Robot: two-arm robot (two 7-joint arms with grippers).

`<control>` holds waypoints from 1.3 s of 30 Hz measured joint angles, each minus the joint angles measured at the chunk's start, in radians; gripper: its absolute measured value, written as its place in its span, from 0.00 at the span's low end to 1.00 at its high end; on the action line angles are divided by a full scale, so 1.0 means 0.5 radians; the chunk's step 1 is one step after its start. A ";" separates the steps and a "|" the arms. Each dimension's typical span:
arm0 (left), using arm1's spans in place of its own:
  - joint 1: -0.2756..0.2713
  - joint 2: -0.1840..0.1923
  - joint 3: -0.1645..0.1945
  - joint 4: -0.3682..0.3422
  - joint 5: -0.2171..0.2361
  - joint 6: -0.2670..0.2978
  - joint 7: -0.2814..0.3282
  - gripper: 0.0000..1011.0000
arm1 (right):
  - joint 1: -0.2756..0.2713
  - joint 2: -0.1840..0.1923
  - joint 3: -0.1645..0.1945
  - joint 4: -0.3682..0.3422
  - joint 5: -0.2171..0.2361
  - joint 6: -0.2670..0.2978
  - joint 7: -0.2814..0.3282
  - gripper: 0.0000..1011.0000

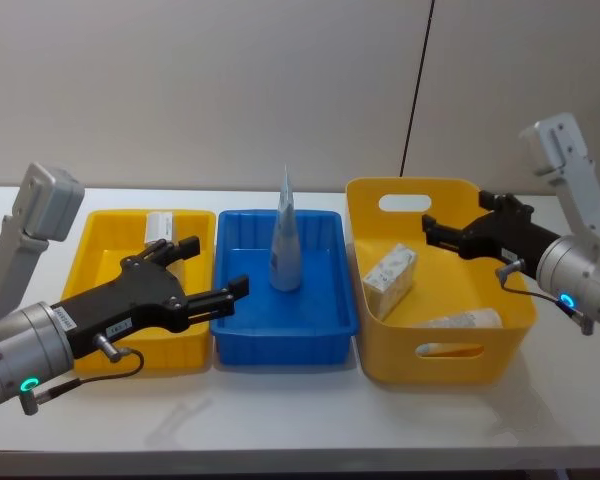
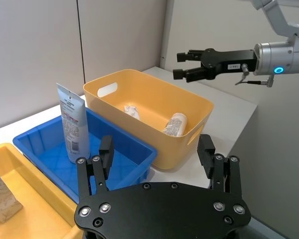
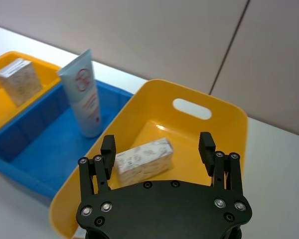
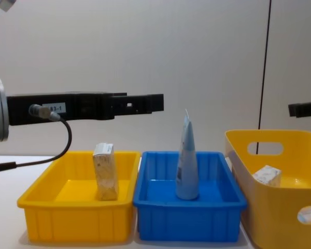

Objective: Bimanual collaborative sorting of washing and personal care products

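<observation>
A pale-blue-and-white pouch stands upright in the blue tray. One leaf-print carton stands in the left yellow tray. Another carton leans inside the yellow basket, with a second pouch lying flat beside it. My left gripper hovers open and holds nothing, above the edge between the yellow tray and the blue tray. My right gripper is open and holds nothing above the basket's right side; in the right wrist view the basket carton lies below its fingers.
The two trays and the basket stand side by side on a white table, close to a beige wall. A dark seam runs down the wall behind the basket. Bare table lies in front of the containers.
</observation>
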 joint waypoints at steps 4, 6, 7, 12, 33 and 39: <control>0.000 0.000 0.000 0.000 0.000 0.000 0.000 0.99 | -0.035 0.035 -0.009 -0.040 0.036 -0.003 0.076 0.99; 0.000 0.000 0.000 0.000 0.000 0.000 0.000 0.99 | -0.057 0.057 -0.014 -0.065 0.060 -0.007 0.127 0.99; 0.000 0.000 0.000 0.000 0.000 0.000 0.000 0.99 | -0.064 0.064 -0.015 -0.073 0.067 -0.007 0.141 0.99; 0.000 0.000 0.000 0.000 0.000 0.000 0.000 0.99 | -0.120 0.115 -0.022 -0.139 0.119 -0.014 0.241 0.99; 0.000 0.000 0.000 0.000 0.000 0.000 0.000 0.99 | -0.331 0.252 -0.038 -0.404 0.286 -0.021 0.502 0.99; 0.000 0.000 0.000 0.000 0.000 0.000 0.000 0.99 | -0.351 0.264 -0.039 -0.430 0.302 -0.021 0.524 0.99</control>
